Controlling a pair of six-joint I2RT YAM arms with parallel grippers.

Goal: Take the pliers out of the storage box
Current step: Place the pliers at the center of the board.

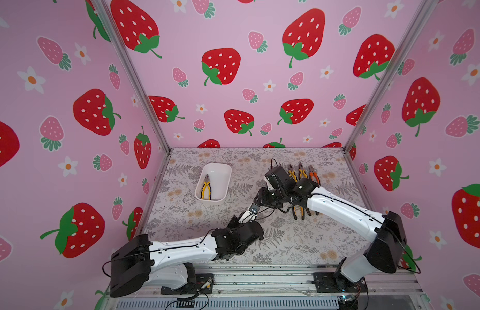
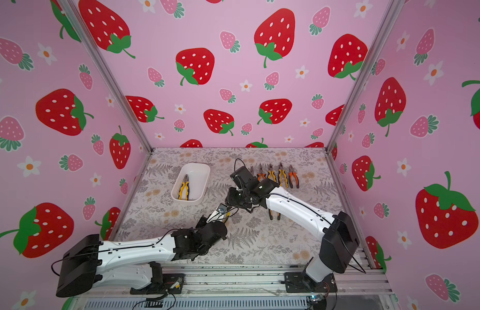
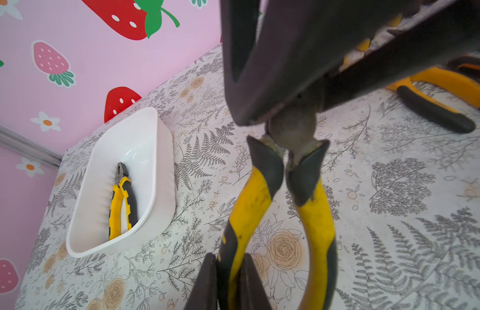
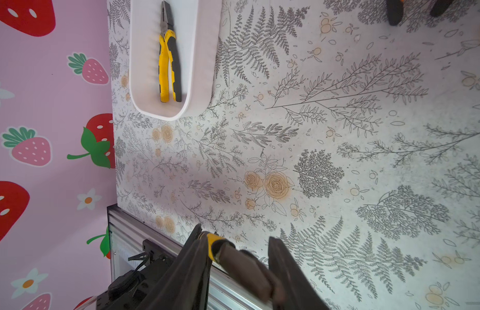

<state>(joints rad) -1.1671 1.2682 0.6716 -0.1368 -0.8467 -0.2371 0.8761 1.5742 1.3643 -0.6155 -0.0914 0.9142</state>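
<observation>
Left hand [image 3: 229,257] on yellow pliers [image 3: 248,204], handle marks [image 3: 223,241] possibly lettering, illegible

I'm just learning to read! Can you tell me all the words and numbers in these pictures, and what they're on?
No word or number here can be read.
Held pliers: tiny yellow marks on one handle, too blurred to read.
Storage box and the pliers inside it: no writing.
Row of pliers on the table: too small to tell.
Walls: only strawberry and flower pictures.
</observation>
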